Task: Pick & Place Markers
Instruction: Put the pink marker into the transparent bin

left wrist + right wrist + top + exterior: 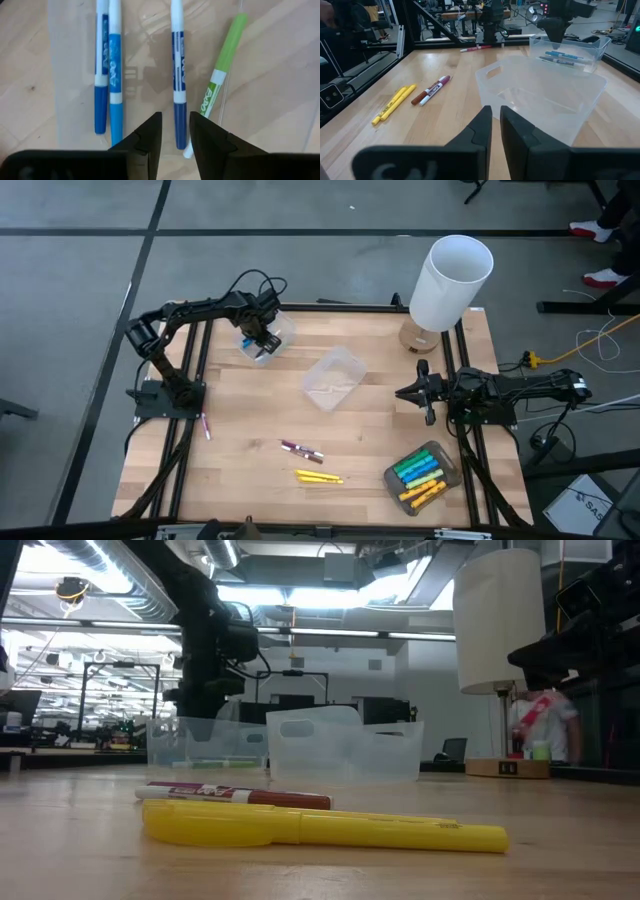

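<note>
Wooden tabletop (250, 410) on a black frame, grey floor around, workshop room behind. I see the left pincer (175, 131) hanging over the clear tub (280, 330) near the far left corner, fingers a little apart, nothing between them. In that tub, in my left wrist view, lie four markers: a dark blue-capped one (101, 70), a light blue one (115, 75), another white one with a blue cap (178, 75) and a green one (220, 75), all flat on the tub floor, roughly parallel.

Right pincer (495, 125) waits by the right edge, fingers nearly together with a thin gap, holding nothing, pointed at the second clear tub (333, 378) at mid-tabletop; that one looks empty to me.

More markers loose: two maroon ones (301, 449) and two yellow ones (319, 477) toward the near edge, just beside each other, plus a single pink-purple one (205, 426) at the left edge by the arm base. A third tub (392, 476) near the near right corner holds green, blue and yellow markers (418, 474).

A white lamp (450, 280) stands at the far right corner.
</note>
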### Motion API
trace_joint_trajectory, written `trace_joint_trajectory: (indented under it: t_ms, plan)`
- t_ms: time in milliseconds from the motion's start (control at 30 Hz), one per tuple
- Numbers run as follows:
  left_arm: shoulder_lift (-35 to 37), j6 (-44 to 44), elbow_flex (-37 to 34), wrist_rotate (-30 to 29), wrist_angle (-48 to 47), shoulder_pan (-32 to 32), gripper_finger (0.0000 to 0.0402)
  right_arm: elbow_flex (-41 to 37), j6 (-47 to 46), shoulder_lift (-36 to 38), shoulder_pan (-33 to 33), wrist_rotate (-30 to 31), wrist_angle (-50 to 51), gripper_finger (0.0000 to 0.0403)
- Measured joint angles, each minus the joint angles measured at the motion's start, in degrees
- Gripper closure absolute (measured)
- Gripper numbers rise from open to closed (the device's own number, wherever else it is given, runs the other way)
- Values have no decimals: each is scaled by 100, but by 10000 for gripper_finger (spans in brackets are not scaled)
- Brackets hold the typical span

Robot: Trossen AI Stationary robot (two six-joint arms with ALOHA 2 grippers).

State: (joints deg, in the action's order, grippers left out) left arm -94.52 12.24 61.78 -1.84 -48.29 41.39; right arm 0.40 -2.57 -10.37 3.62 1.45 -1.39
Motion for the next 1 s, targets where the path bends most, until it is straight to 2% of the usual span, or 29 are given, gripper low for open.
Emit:
trace_joint_trajectory:
  t_ms: [133, 433, 767, 1000]
  plan:
    - [179, 152, 0, 118, -132, -14, 299, 0, 0, 0, 0, 0, 0, 363]
    - [1009, 1141, 0, 798, -348, -212, 288, 0, 0, 0, -2, 0, -2, 363]
    - [2034, 2330, 0, 931, -339, -984, 288, -2, 0, 0, -2, 0, -2, 363]
    - [2253, 3201, 0, 1074, -343, -1647, 288, 0, 0, 0, -2, 0, 0, 363]
